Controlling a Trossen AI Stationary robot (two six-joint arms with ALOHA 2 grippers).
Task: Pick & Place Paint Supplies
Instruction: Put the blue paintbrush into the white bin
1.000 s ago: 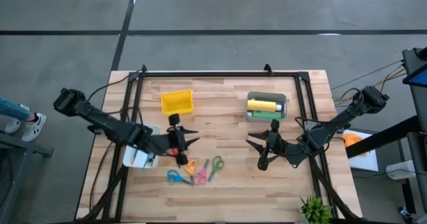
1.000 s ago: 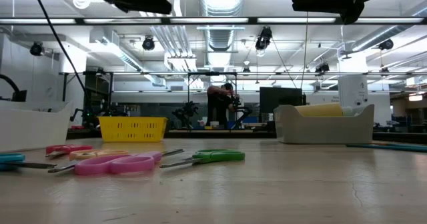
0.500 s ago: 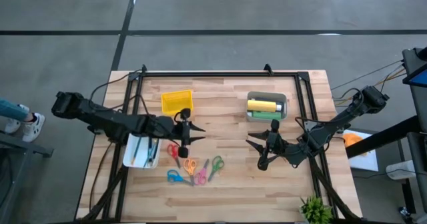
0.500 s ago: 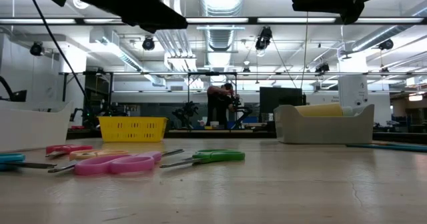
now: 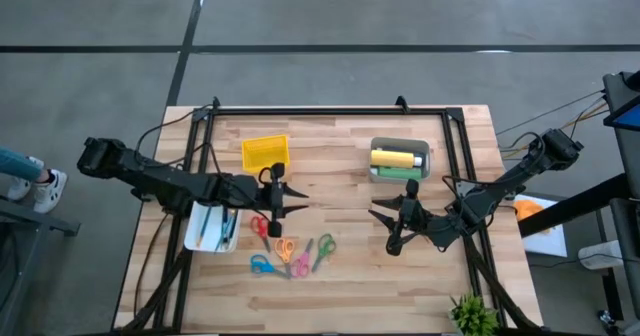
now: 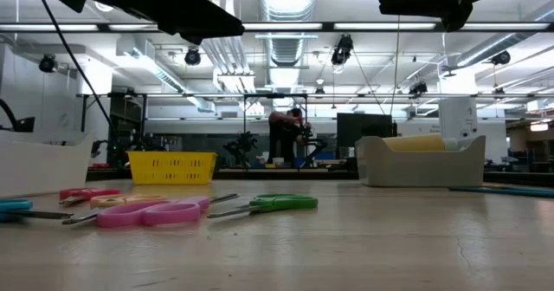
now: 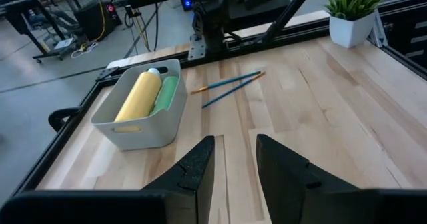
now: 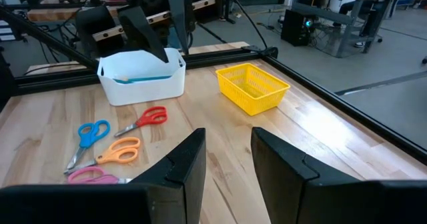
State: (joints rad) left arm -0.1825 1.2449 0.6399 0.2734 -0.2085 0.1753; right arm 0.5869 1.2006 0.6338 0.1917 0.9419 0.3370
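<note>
Left tool [image 5: 283,198] well apart from paint bottles [image 5: 396,159].

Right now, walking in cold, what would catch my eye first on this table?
Probably the bright scissors fanned out near the table's front edge, in red, orange, pink, blue and green. Next, the yellow basket at the back left, and the grey bin at the back right holding a yellow bottle beside a green bottle.

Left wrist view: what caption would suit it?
Open left gripper faces a grey bin holding paint bottles; two brushes lie beyond.
</note>
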